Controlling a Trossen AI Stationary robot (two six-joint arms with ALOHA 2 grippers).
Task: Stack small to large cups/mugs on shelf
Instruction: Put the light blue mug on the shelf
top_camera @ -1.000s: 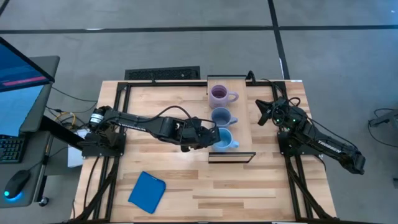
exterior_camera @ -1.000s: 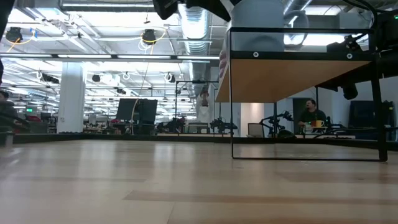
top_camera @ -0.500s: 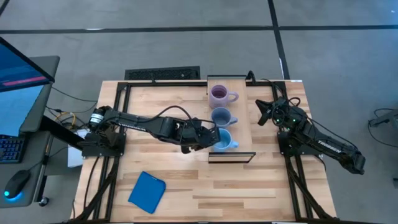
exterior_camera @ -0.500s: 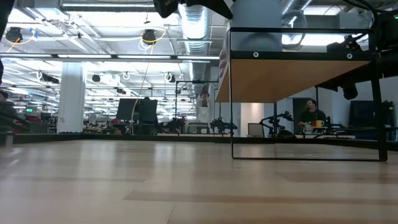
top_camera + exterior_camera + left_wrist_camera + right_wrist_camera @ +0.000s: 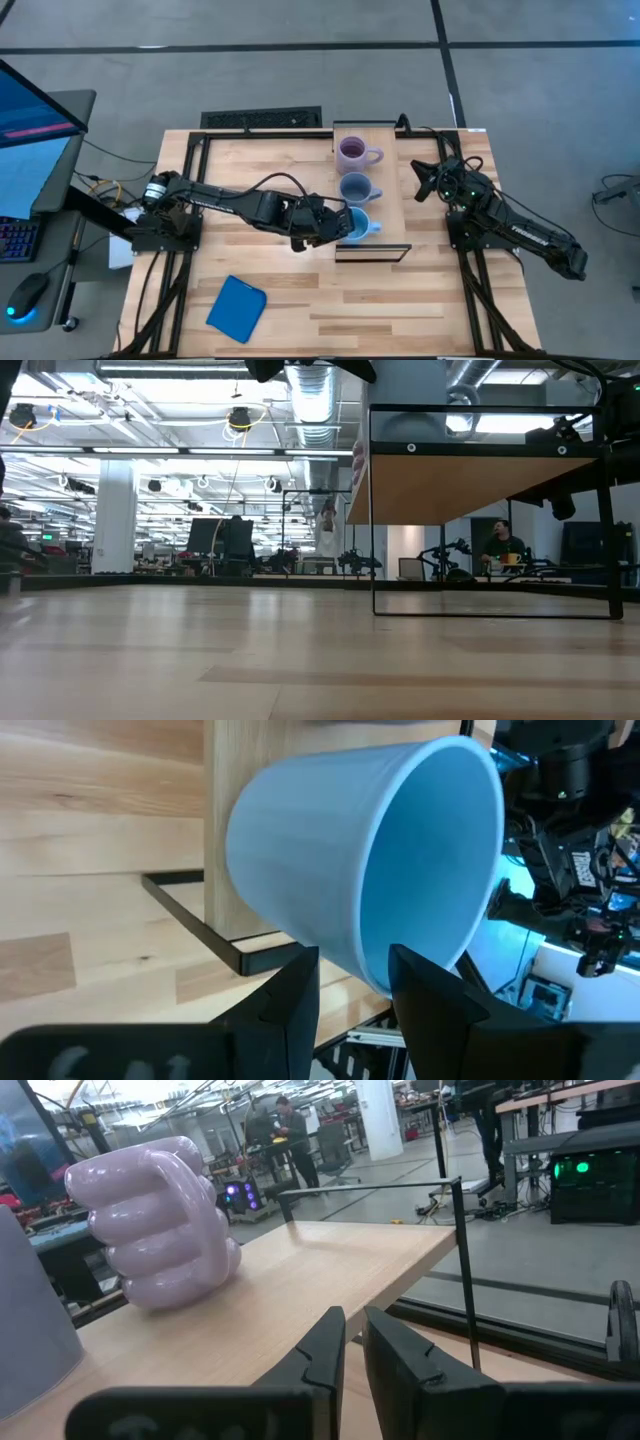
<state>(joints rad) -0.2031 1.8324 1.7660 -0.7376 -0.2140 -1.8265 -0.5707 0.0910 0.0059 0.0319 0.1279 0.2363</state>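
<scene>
Blue square pad [image 5: 237, 307] lies flat at the counter's [image 5: 250, 170] near-left, well apart from the action, no part in it. Left arm reaches across the counter to the shelf's [image 5: 392, 215] near end; left tool [image 5: 338, 226] is open around the rim of the bright light blue mug [image 5: 360, 225], one finger inside the cup, one on the outer wall. Left wrist view shows this mug [image 5: 370, 870] at a slant because the camera is angled; it is still standing flat on the shelf, not lifted or tipped. A rim pinch here would give control for lifting it onto another mug.

On the shelf, grey-blue mug [image 5: 356, 188] stands in the middle and pale purple mug [image 5: 355, 153] at the far end, handles pointing right, all three in one row, none stacked. Stacking judged not yet started.

Right arm waits beside the shelf's right side, right tool [image 5: 350, 1342] with fingers nearly together, holding nothing, aimed along the shelf toward the purple mug.
</scene>
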